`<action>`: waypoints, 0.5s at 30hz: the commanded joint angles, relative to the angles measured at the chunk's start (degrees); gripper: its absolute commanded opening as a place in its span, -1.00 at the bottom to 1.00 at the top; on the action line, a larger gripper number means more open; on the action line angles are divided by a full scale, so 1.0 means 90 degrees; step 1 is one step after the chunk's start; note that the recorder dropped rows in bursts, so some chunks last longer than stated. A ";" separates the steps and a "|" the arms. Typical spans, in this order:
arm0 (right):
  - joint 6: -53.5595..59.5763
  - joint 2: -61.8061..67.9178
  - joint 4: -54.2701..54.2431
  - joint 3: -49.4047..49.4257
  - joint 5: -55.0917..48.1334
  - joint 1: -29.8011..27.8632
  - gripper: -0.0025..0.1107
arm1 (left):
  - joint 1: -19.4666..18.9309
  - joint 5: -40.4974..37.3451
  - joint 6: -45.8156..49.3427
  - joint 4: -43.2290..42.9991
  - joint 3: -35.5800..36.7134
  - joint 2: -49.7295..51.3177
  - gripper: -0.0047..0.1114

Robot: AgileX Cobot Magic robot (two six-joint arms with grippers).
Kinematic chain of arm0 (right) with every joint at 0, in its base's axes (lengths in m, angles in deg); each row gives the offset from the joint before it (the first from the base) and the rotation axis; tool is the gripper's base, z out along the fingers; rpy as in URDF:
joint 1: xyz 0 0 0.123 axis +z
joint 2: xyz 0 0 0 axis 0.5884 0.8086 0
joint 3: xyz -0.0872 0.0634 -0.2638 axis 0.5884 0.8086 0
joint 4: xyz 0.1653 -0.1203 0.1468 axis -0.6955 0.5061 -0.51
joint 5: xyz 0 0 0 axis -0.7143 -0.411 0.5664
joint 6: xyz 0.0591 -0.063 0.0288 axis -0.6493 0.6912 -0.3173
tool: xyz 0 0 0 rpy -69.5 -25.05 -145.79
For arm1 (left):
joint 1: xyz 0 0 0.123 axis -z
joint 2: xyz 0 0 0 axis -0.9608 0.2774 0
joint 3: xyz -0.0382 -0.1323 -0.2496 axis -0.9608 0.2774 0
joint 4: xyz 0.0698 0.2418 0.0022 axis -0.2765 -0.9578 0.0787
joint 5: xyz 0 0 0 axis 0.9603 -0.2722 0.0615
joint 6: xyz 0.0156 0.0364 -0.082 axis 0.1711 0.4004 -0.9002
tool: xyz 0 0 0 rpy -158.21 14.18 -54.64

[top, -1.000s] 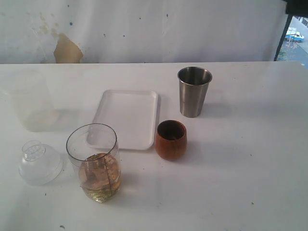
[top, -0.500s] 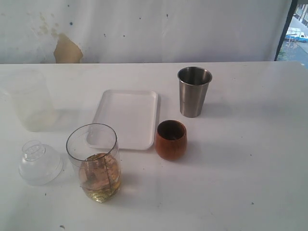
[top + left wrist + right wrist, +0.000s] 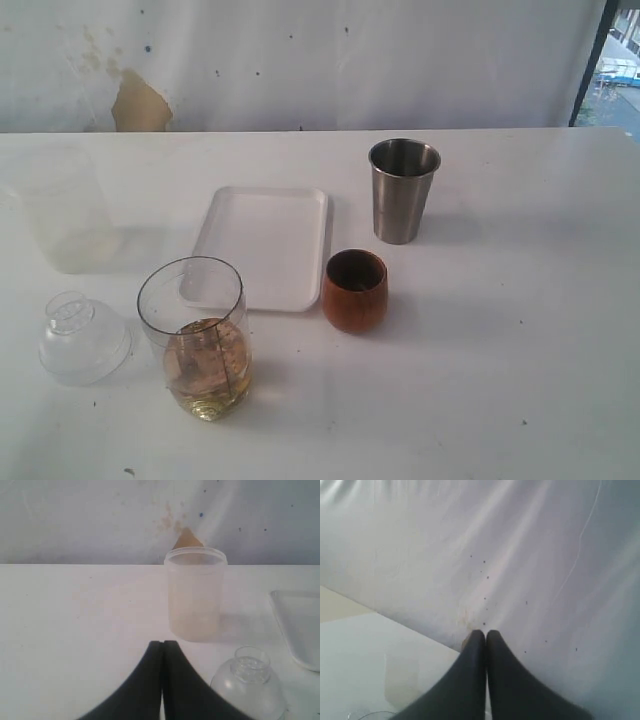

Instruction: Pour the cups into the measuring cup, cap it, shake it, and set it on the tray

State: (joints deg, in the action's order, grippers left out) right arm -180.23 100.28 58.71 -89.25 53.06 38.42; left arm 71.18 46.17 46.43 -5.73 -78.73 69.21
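Pouring well likely means opening the right gripper [image 3: 485,634], closed empty like the left gripper [image 3: 163,645], gripping the small rounded brown wooden cup [image 3: 354,290] right of the flat white rectangular tray [image 3: 262,245], then tipping slowly over the tall frosted measuring cup [image 3: 195,340] left of the tray

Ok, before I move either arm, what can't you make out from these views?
- Wooden cup and steel tumbler, exterior view: interiors dark, contents unclear.
- Measuring cup, exterior view: scale marks too small to read.
- Tray, left wrist view: cut off by the frame edge.
- Right wrist view: shut right pincer faces mostly backdrop; measuring cup only faint at lower left.
- Both arms: outside the exterior view.
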 commanded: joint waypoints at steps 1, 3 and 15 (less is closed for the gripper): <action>0.0716 -0.0500 -0.1242 0.0770 -0.0553 0.0004 -0.96 | 0.0003 0.0043 -0.0004 -0.0046 0.0035 -0.0034 -0.92; 0.1678 -0.0736 -0.3077 0.1167 -0.1070 0.0085 -0.96 | 0.0003 0.0043 -0.0004 -0.0046 0.0035 -0.0034 -0.92; 0.8038 -0.2622 -0.9566 0.3146 -0.1127 0.0107 -0.96 | 0.0003 0.0043 -0.0004 -0.0046 0.0035 -0.0034 -0.92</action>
State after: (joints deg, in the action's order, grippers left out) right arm -117.22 80.03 -20.16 -64.69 43.20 39.42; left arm 71.18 46.17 46.43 -5.73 -78.73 69.21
